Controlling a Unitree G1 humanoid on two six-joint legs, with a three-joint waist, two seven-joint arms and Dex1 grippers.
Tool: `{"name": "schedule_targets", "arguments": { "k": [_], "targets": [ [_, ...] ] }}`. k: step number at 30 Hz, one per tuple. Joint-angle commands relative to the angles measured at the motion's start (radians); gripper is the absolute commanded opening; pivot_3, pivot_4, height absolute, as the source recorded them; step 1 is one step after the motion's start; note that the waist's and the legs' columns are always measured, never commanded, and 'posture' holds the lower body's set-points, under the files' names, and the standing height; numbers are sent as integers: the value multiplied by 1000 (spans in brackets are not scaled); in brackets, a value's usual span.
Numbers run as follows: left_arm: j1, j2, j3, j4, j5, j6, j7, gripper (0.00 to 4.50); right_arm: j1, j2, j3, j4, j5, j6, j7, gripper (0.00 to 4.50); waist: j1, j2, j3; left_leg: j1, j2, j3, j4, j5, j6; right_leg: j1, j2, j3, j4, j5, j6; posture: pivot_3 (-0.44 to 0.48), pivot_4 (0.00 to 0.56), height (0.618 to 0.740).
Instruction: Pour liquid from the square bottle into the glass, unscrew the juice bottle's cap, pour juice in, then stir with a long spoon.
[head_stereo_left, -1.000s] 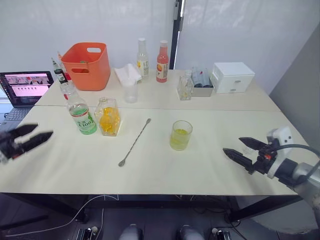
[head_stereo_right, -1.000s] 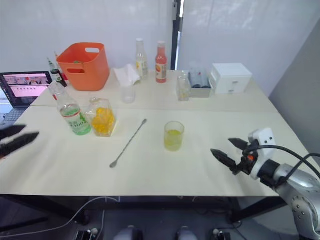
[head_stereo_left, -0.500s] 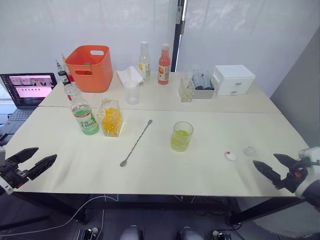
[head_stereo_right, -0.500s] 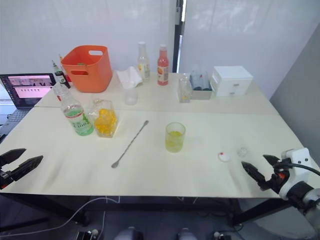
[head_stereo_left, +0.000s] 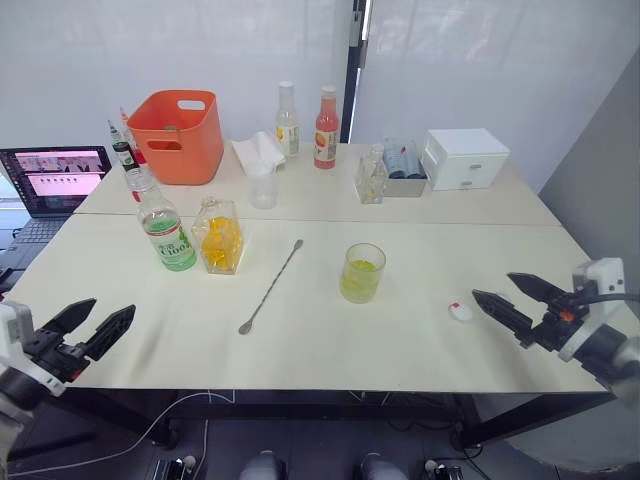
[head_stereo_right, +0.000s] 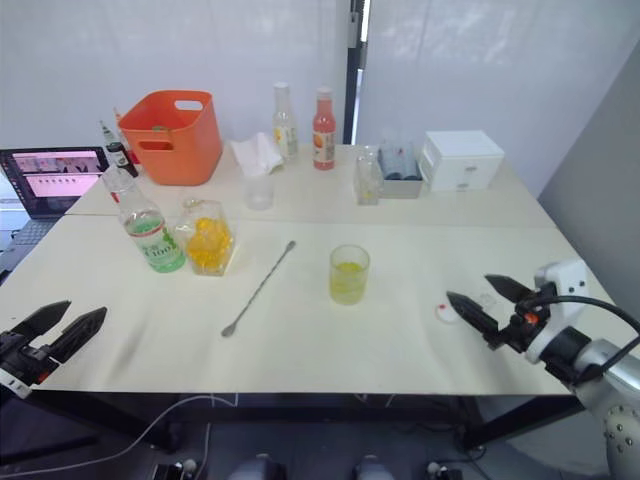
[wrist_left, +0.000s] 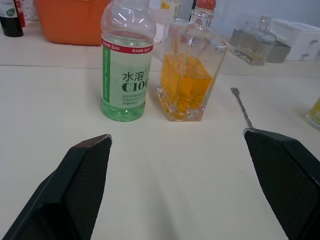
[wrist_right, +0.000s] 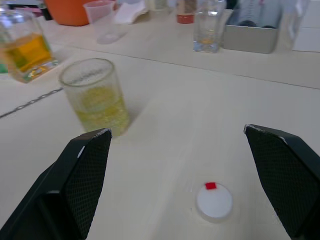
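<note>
From the head we see the glass (head_stereo_left: 362, 272) mid-table, part full of yellow-green liquid, the long spoon (head_stereo_left: 270, 286) lying to its left. Our left wrist view shows the left gripper (wrist_left: 177, 192) spread, empty, facing the uncapped juice bottle (wrist_left: 125, 60) and square bottle (wrist_left: 191, 70) of orange liquid. Our right wrist view shows the right gripper (wrist_right: 190, 187) spread over the cap (wrist_right: 214, 201).

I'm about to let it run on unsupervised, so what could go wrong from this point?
The long spoon lies flat on the table and is very thin, so either open gripper might slip off it. The glass holds yellow liquid; a sweeping right gripper could tip it. The cap lies loose just ahead of that gripper and may get knocked off the table.
</note>
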Motion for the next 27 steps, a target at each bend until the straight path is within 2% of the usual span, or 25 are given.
{"name": "schedule_targets", "arguments": {
  "k": [1,4,9,13,16,21,27],
  "targets": [
    [-6,-76,-48,-163,-82,77,198,4473,-64,-37,32,-2,55,-4,88,4500,2,0,0,0,-1,0,0,0,0,0,0,0,0,0,0,0,150,715],
    [-30,-136,-150,-254,-158,169,330,4473,-109,-53,67,20,124,14,188,4500,7,0,0,0,-1,-1,1,0,0,2,0,0,0,0,1,0,150,715],
    [-161,-167,-347,-317,-153,287,543,4473,-172,-95,163,46,105,-6,304,4500,14,0,0,1,-5,-3,3,0,0,6,2,0,0,0,2,0,150,715],
    [-302,-141,-522,-302,-20,387,695,4473,-238,-97,213,52,80,-19,318,4500,14,0,0,3,-5,-4,3,0,0,8,3,0,-1,0,2,0,150,715],
    [-362,-116,-588,-274,34,428,722,4473,-264,-92,231,44,79,-14,307,4500,13,0,0,3,-5,-5,3,0,0,8,4,0,-2,0,2,0,150,715],
    [-493,-116,-734,-163,168,535,789,4473,-264,-73,193,-8,166,37,243,4500,17,0,0,2,-5,-5,2,0,1,8,4,-1,-3,0,2,0,150,715],
    [-564,-152,-863,24,290,526,750,4473,-252,-47,182,-63,210,41,164,4500,18,0,0,2,-5,-6,2,0,1,9,4,-2,-6,0,3,0,150,715]
  ]
}}
